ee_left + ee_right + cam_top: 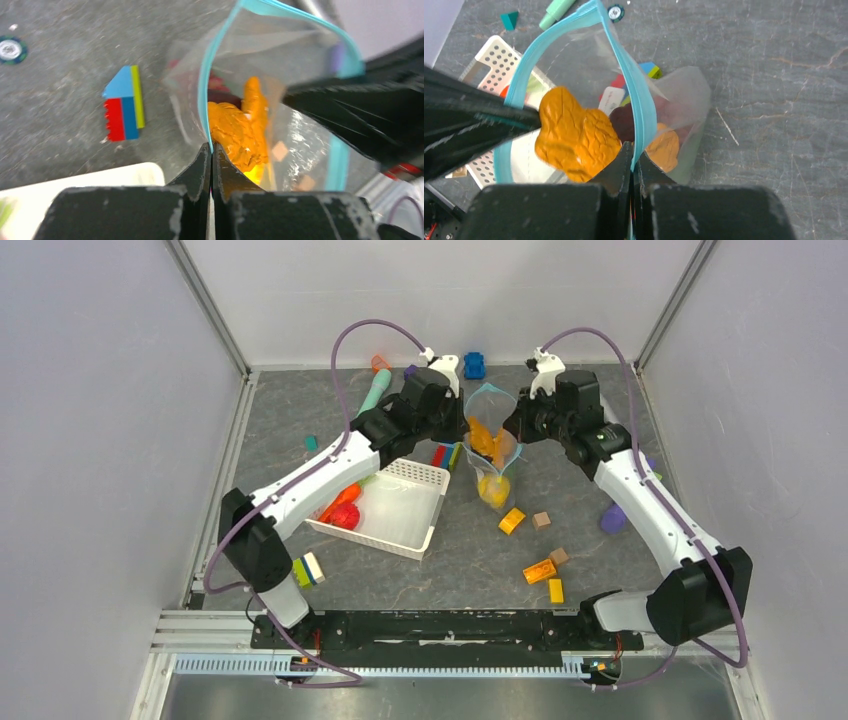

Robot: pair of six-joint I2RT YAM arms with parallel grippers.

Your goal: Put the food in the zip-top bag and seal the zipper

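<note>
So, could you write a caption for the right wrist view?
Right gripper shut on the zipper of the open bag, orange food inside.

Top view: bright, even, diffuse light; I see only faint, soft shadows on the table (470,570). Left wrist view is soft all over, left fingers (197,170) near the lens blurred, small glints on the zip-top bag (300,120). Right wrist view sharper; table grain crisp.
</note>
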